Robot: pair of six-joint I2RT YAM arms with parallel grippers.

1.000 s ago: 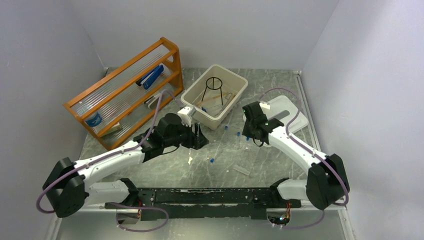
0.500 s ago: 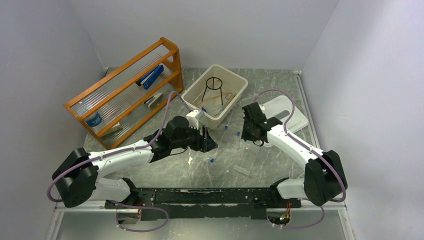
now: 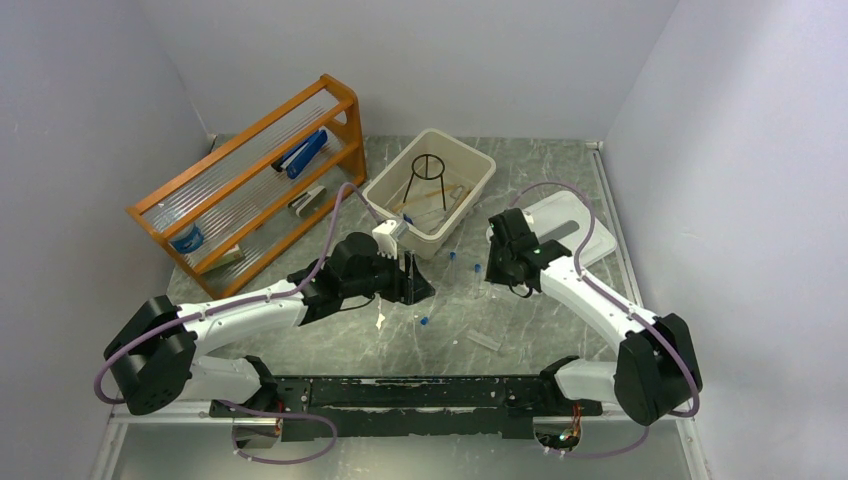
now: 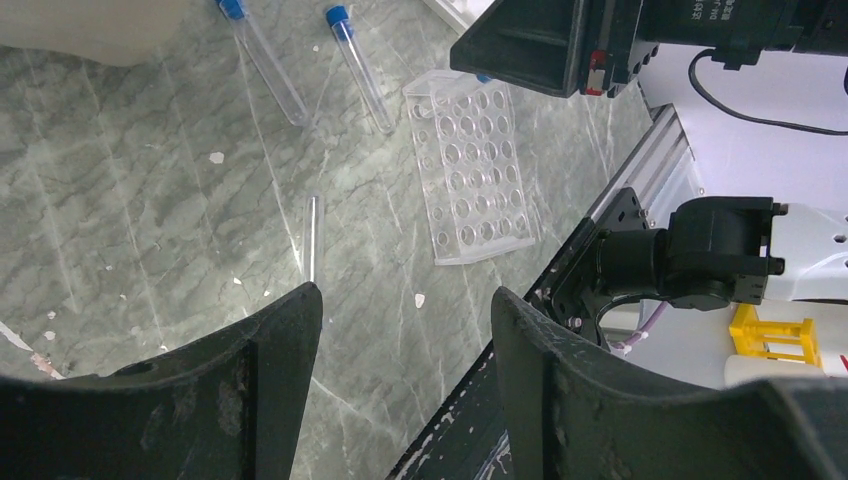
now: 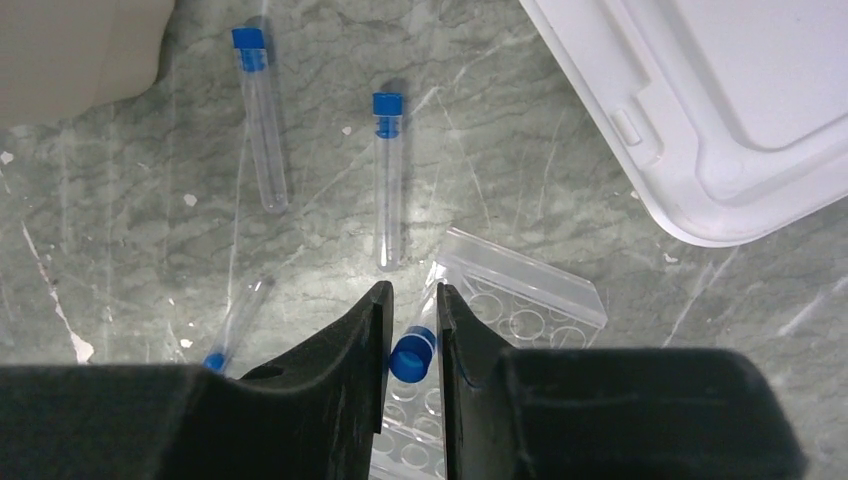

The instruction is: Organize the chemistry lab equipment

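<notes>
Overhead wide; wrists close, downward, share vials [image 4: 360, 70].

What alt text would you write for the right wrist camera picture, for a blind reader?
The right claw has a blue-capped tube between its open fingers over a clear well tray on a grey marble table. Two more capped tubes lie beyond it, a white lid at the upper right.
</notes>
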